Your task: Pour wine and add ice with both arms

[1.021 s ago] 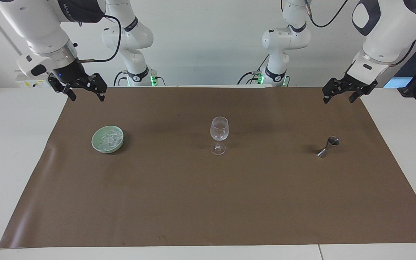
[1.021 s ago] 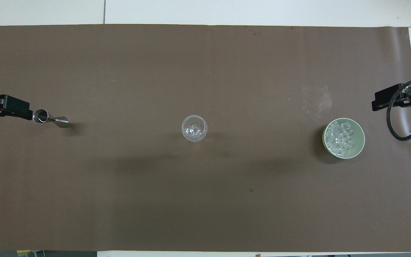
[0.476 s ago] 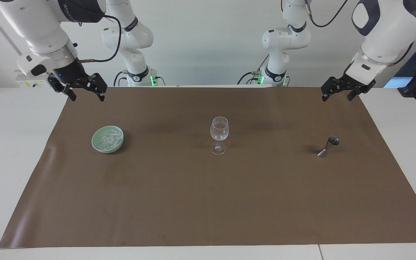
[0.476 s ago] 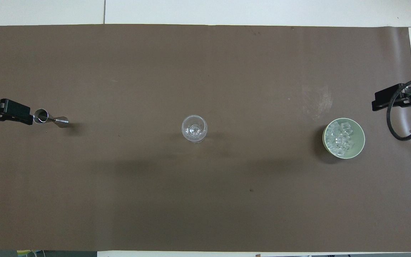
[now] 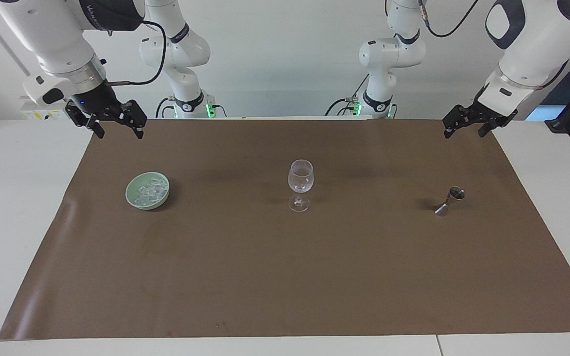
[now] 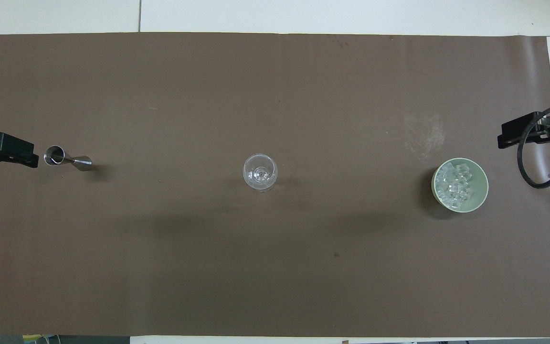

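An empty-looking stemmed glass [image 5: 300, 183] [image 6: 259, 172] stands mid-mat. Ice [image 5: 149, 190] [image 6: 454, 186] fills a pale green bowl [image 5: 146, 204] [image 6: 482, 188] toward the right arm's end. A small steel jigger [image 5: 449, 200] [image 6: 67, 159] stands toward the left arm's end. No wine shows, and I cannot tell what the jigger holds. My right gripper [image 5: 118, 132] [image 6: 500, 141] hangs open and empty over the mat's edge by the bowl. My left gripper [image 5: 464, 132] [image 6: 31, 155] hangs open and empty over the mat's edge, clear of the jigger.
A brown mat [image 5: 285, 272] covers most of the white table [image 5: 18, 198]. A black cable [image 6: 537, 181] loops under the right wrist close to the bowl. Both arm bases [image 5: 188, 104] stand at the table's robot edge.
The left gripper has barely moved. The right arm waits unmoved.
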